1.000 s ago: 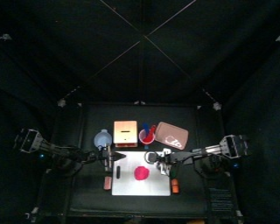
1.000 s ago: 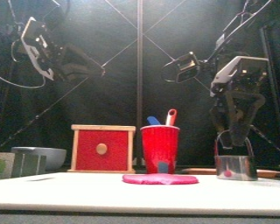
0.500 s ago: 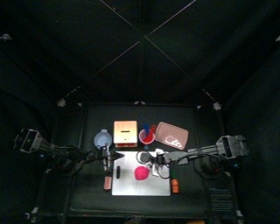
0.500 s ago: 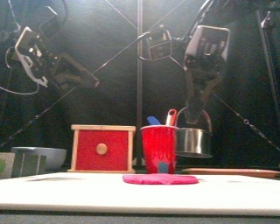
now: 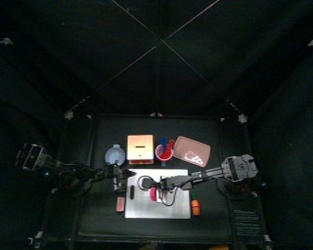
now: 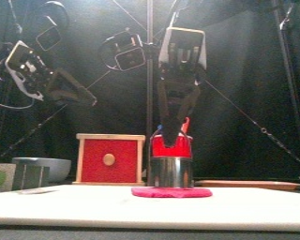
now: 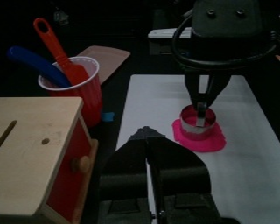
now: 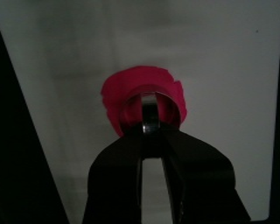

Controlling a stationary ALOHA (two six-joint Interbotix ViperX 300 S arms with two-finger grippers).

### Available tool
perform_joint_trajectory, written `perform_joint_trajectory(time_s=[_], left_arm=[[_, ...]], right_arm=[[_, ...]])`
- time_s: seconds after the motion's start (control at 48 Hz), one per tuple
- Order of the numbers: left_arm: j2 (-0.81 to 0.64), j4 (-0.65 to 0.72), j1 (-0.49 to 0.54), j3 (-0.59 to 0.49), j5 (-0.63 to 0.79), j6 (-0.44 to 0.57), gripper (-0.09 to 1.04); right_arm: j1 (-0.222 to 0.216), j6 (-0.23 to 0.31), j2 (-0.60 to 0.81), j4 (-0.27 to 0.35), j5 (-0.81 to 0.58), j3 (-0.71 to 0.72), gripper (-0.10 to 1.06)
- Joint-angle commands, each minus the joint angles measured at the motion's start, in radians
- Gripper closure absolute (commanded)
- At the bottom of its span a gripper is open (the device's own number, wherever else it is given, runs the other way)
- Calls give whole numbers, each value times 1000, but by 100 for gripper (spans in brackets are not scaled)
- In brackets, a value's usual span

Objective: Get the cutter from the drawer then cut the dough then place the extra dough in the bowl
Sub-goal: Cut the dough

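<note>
The round metal cutter stands on the flat pink dough on the white cutting board. My right gripper reaches down from above, shut on the cutter's wire handle. The right wrist view shows that gripper over the cutter and the dough. From the left wrist, the cutter sits in the dough under the right gripper. My left gripper is shut and empty, hovering beside the wooden box; seen from the top, it hangs at the board's left edge.
The wooden box with its red drawer front stands back left. The blue-grey bowl is left of it. A red cup with a blue and a red knife stands behind the dough. The pink tray lies back right.
My right gripper has carried the cutter from the board's right side leftward and down onto the dough. The left gripper has barely shifted.
</note>
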Motion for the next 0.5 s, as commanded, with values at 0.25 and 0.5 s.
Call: perform_joint_trajectory(time_s=[0.25, 0.5], left_arm=[[-3, 2, 8, -11, -5, 0, 71], [-3, 2, 12, -14, -5, 2, 71]], right_arm=[[5, 6, -11, -12, 11, -12, 46], [8, 11, -41, -32, -8, -20, 16]])
